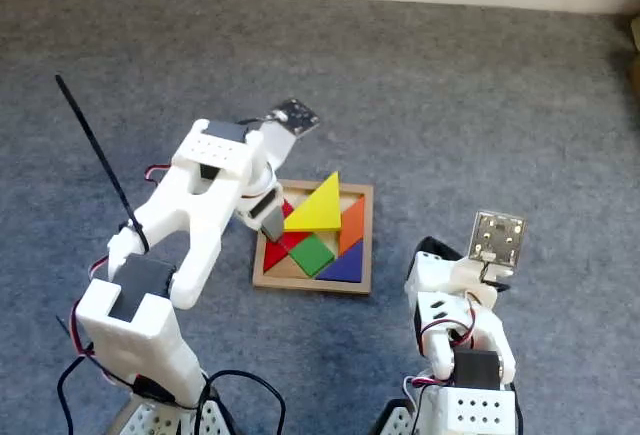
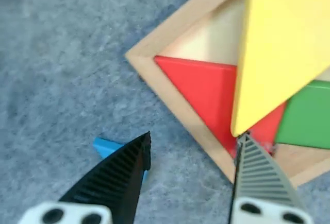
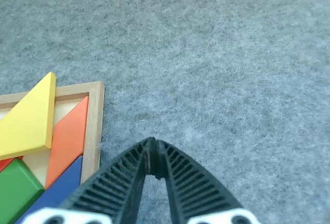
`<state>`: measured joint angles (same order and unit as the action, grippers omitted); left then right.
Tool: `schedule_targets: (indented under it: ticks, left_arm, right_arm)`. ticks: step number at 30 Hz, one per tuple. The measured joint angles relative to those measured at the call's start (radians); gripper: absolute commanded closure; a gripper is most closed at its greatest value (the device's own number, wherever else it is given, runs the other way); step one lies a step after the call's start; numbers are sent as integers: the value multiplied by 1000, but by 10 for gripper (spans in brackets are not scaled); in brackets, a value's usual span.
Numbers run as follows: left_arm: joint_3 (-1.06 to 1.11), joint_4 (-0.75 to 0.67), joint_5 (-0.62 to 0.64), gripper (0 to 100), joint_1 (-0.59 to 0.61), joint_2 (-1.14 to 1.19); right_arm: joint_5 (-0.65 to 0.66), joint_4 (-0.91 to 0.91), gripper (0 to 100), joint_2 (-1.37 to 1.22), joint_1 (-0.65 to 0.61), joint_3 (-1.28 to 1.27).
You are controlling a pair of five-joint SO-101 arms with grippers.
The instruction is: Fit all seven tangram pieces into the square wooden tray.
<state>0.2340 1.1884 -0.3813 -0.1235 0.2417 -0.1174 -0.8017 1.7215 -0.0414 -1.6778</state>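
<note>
Your left gripper [image 2: 195,139] is spread at the tray's [image 1: 312,287] edge, beside the yellow triangle [image 1: 318,210] lying askew in it. Your right gripper [image 3: 154,154], pressed together, hangs over the worktop [image 3: 232,54] nearby.

The high camera is fixed above and looks down and forward over the grey carpet [image 1: 450,85]. The left arm [image 1: 170,255] enters from 7 o'clock, the right arm [image 1: 455,325] from 5 o'clock, and the tray [image 1: 310,285] lies just below centre, toward 6 o'clock. The left wrist camera looks along its own gripper [image 2: 195,139], very near one tray corner. The right wrist camera looks past its gripper [image 3: 154,154] from farther off. All three views share the tray and the yellow triangle [image 1: 318,210].
</note>
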Motion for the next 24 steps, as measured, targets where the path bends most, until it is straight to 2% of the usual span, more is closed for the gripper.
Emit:
schedule_targets:
  ticks: [9, 16, 24]
  left_arm:
    - [0, -97, 0, 742, 51, 0]
    - [0, -189, 68, 743, 49, 0]
    - [-17, -163, 74, 743, 48, -23]
  right_arm:
    - [0, 0, 995, 0, 0, 0]
    - [0, 0, 995, 0, 0, 0]
    - [0, 0, 995, 0, 0, 0]
